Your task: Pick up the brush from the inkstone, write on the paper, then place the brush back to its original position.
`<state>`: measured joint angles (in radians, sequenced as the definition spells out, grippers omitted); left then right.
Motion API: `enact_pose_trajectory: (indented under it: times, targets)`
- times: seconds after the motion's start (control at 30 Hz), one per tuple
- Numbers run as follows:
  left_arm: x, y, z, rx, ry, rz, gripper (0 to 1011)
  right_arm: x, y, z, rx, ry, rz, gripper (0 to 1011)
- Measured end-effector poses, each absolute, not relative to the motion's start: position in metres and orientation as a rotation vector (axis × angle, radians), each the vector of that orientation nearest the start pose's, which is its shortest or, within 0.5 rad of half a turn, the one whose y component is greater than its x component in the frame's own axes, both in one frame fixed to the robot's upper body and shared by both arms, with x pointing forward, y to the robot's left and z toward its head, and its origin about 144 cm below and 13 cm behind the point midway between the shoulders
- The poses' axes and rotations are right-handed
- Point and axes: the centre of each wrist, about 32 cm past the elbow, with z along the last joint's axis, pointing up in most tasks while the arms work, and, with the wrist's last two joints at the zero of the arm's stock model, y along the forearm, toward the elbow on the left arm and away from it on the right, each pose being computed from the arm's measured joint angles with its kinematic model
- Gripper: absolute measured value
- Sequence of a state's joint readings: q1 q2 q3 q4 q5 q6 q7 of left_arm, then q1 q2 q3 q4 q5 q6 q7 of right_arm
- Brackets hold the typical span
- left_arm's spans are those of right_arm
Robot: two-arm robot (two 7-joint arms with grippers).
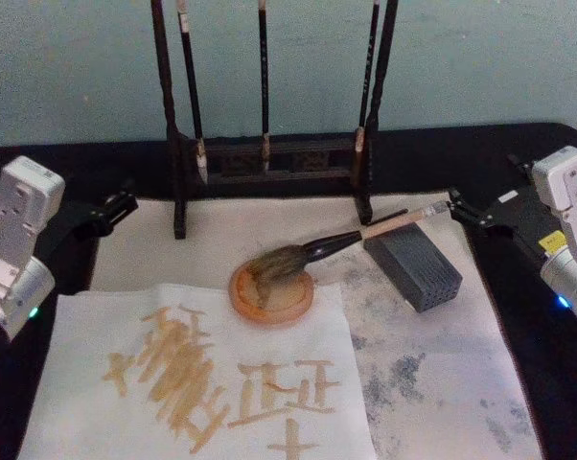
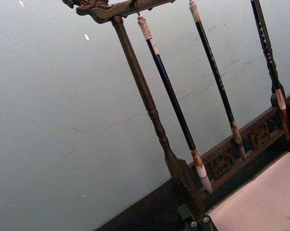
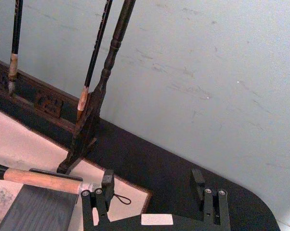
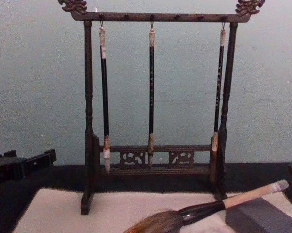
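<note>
The brush (image 1: 365, 233) lies tilted, its bushy brown head on a round orange dish (image 1: 272, 307) and its tan handle (image 3: 39, 179) resting across the dark grey inkstone (image 1: 418, 273). The chest view shows the brush (image 4: 243, 196) sloping up over the inkstone (image 4: 262, 218). My right gripper (image 1: 458, 206) hangs open at the brush's whitish end. In the right wrist view one of its fingers (image 3: 108, 180) stands beside the loop, and nothing is between the fingers. The paper (image 1: 202, 383) lies at the front left, marked with orange-brown strokes. My left gripper (image 1: 116, 209) is parked at the left, off the paper.
A dark carved rack (image 1: 269, 158) with three slim hanging brushes stands at the back centre (image 4: 153, 155). A cream mat (image 1: 442, 383) with grey ink stains lies under everything. Black tabletop (image 1: 547, 383) borders it on both sides, with a pale wall behind.
</note>
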<state>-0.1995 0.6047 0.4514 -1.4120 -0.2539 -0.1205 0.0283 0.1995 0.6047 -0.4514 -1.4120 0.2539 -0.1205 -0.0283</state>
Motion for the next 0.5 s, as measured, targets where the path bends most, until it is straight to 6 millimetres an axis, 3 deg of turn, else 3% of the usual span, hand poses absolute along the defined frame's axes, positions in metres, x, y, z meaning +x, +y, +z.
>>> enact_pose_trajectory:
  times: [0.5]
  targets:
    - [0.4886, 0.3097, 1.1398, 0.304, -0.285, 1.248, 1002, 0.4886, -0.3096, 1.1398, -0.304, -0.285, -1.248, 1006]
